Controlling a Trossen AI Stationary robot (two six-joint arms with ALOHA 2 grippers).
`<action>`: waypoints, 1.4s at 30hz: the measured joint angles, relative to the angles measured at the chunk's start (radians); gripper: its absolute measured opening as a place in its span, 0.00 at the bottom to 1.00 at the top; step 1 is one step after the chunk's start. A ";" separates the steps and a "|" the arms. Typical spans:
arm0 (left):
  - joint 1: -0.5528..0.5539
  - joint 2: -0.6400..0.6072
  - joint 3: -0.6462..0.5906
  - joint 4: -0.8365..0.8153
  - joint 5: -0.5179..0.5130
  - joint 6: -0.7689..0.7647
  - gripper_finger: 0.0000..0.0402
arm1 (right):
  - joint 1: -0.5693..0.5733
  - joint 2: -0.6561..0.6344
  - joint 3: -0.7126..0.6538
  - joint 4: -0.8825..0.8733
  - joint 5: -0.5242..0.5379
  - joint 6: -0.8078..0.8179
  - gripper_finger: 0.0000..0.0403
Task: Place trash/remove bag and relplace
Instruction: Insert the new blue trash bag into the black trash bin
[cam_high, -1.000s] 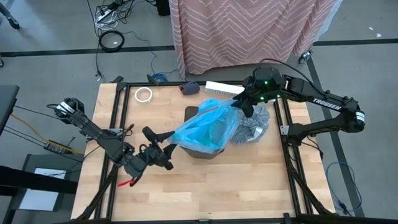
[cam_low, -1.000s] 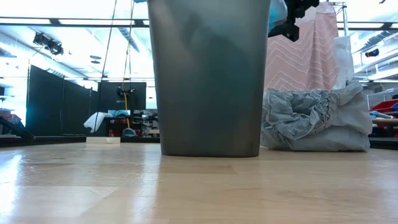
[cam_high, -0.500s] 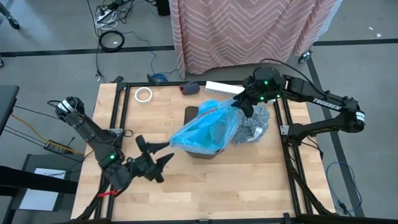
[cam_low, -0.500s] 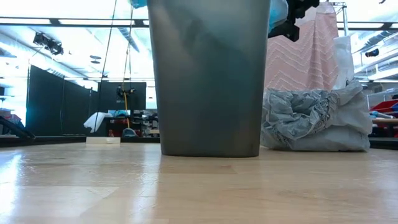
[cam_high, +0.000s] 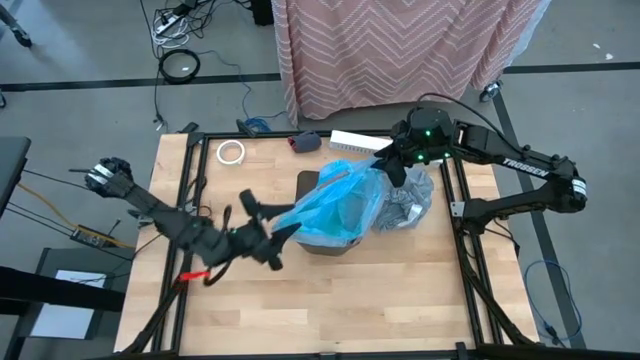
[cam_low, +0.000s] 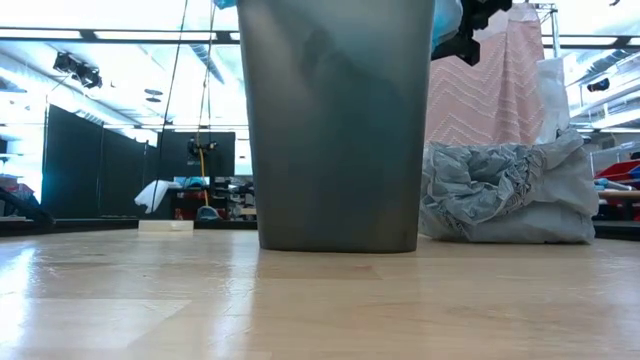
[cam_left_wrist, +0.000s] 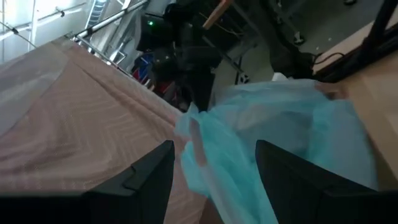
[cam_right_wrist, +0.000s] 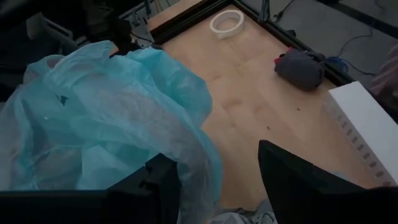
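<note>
Bag (cam_high: 405, 200) (grey) beside "TROSSEN" arm (cam_high: 520, 166)

A lab or workshop: grey concrete floor (cam_high: 80, 90) strewn with cables (cam_high: 180, 62) upper left, black partitions (cam_low: 90, 155) and ceiling lights behind.

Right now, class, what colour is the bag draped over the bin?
Bright blue bag, clearest in the high view.

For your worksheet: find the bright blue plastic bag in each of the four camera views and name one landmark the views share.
High view: blue bag at table centre, draped over the bin.
Low view: a blue sliver at the bin's top.
Left wrist view: centre-right.
Right wrist view: fills the left.
Shared landmark: wooden table top.
</note>
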 joint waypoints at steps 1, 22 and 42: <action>0.027 0.000 0.000 0.001 0.028 -0.002 0.58 | 0.005 0.000 0.000 0.001 0.002 0.002 0.48; 0.335 0.017 0.205 -0.457 0.471 -0.429 0.58 | 0.057 0.000 0.000 0.001 0.048 -0.014 0.47; 0.464 0.076 0.206 -0.592 0.559 -0.562 0.56 | 0.057 0.000 0.000 0.001 0.047 -0.015 0.47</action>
